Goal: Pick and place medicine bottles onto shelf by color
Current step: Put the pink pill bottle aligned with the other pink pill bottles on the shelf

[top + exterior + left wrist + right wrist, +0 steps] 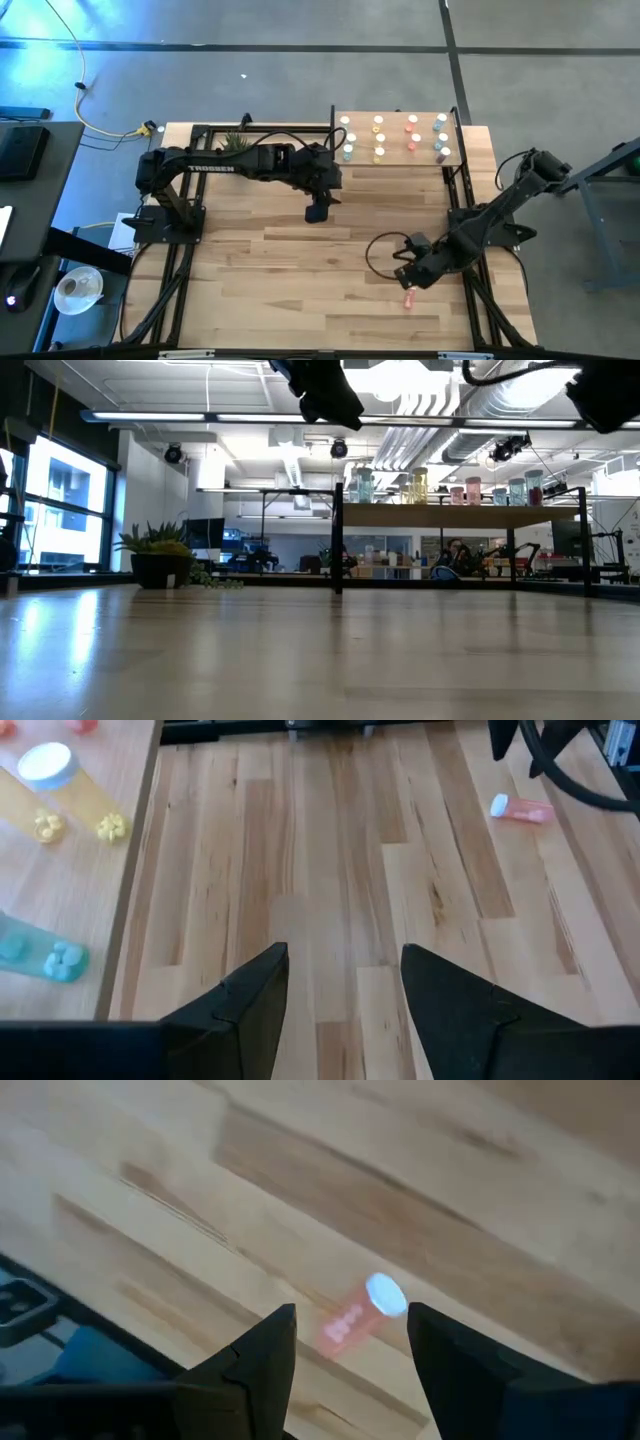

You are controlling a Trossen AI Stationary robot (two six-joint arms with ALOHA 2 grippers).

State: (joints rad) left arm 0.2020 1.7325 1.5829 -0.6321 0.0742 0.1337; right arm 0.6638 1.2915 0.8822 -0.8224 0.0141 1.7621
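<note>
My right gripper (350, 1342) hangs with its fingers apart and empty above the last stray orange-red cylindrical bottle with its white cap (362, 1312), which lies on its side on the plank tabletop (280, 260) at about five o'clock, so I can straddle it; my left gripper (343, 980), also spread and empty, waits mid-table beside the light wood shelf (395, 157) at one o'clock, where the other bottles stand sorted

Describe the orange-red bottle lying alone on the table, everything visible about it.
The orange-red medicine bottle is a small translucent cylinder with a white cap, probably plastic, with pale bits showing inside. It lies on its side on the bare plank tabletop, near the front right, far from the shelf where the other bottles stand. The right tool hovers just above it, jaws open on either side in the wrist view; nothing but the table seems to touch it.
</note>
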